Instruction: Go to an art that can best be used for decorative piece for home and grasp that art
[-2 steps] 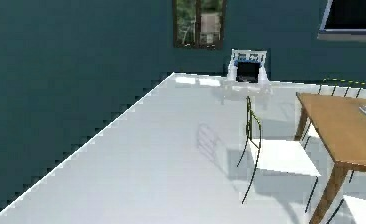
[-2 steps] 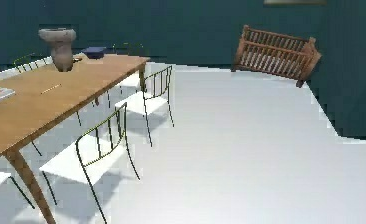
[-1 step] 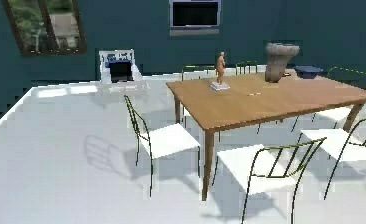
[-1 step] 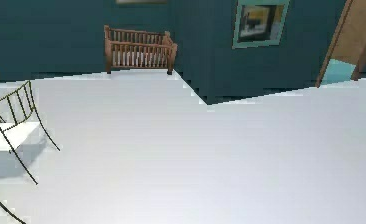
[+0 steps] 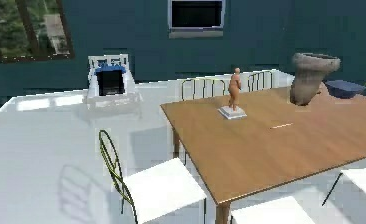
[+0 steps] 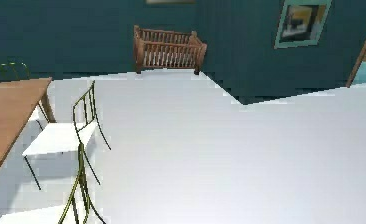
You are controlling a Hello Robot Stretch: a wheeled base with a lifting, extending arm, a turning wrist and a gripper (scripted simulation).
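A small orange-brown figure statue (image 5: 235, 90) stands upright on a pale square base on the wooden dining table (image 5: 281, 150), near its far left end in the forward view. A grey twisted sculpture or vase (image 5: 314, 76) stands farther right at the table's far edge. A thin light object (image 5: 282, 125) lies on the tabletop between them. A corner of the same table (image 6: 13, 110) appears at the arm side view's left edge.
White-seated wire chairs (image 5: 156, 185) stand at the table's near side, more chairs (image 5: 213, 87) behind it, and two chairs (image 6: 66, 135) in the arm side view. A white bed sits by the teal wall. A wooden crib (image 6: 169, 48) and a framed picture (image 6: 300, 22) lie beyond open pale floor.
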